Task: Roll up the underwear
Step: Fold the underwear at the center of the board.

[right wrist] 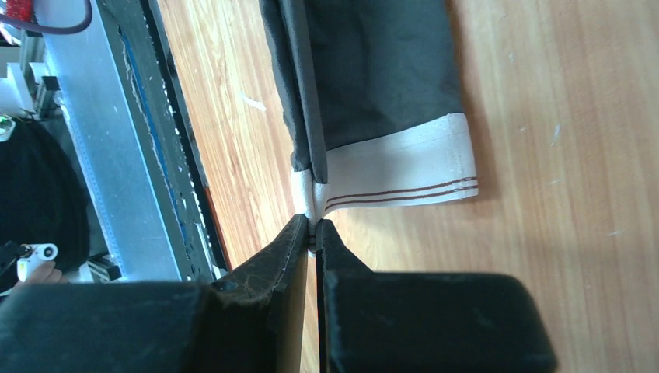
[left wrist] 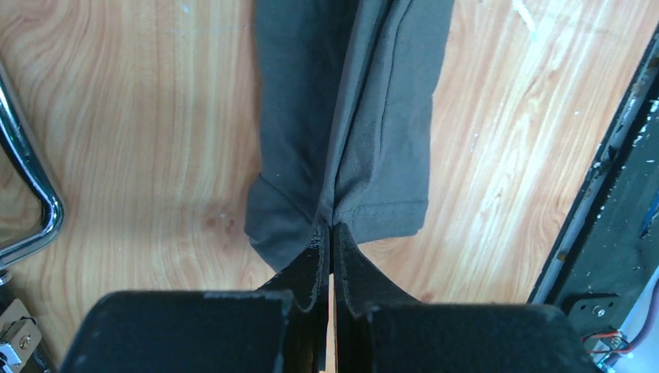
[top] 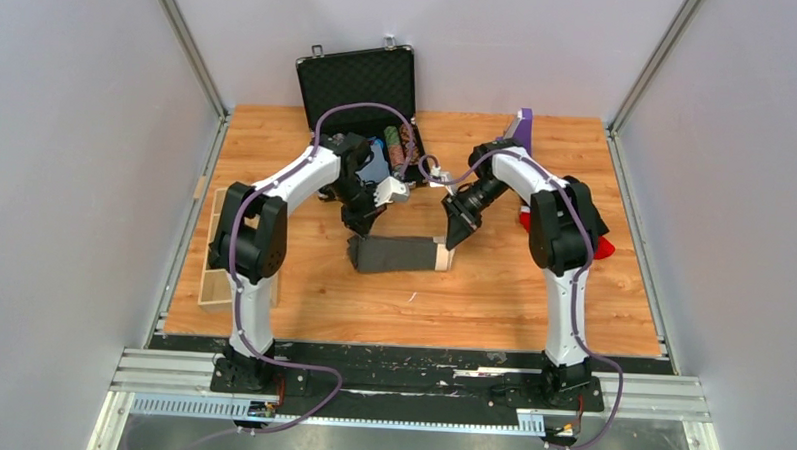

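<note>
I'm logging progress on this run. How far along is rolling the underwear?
Done: the underwear lies folded into a narrow strip on the table. In hand: the left claw is shut on its hem end and the right claw on the white waistband end, both pinching a raised lengthwise crease. Left: no coil shows anywhere, so the rolling itself is not yet started.

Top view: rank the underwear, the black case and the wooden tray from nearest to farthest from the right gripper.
1. underwear, centre: right gripper shut on its waistband end.
2. black case, open at the far edge.
3. wooden tray, far left edge.
</note>
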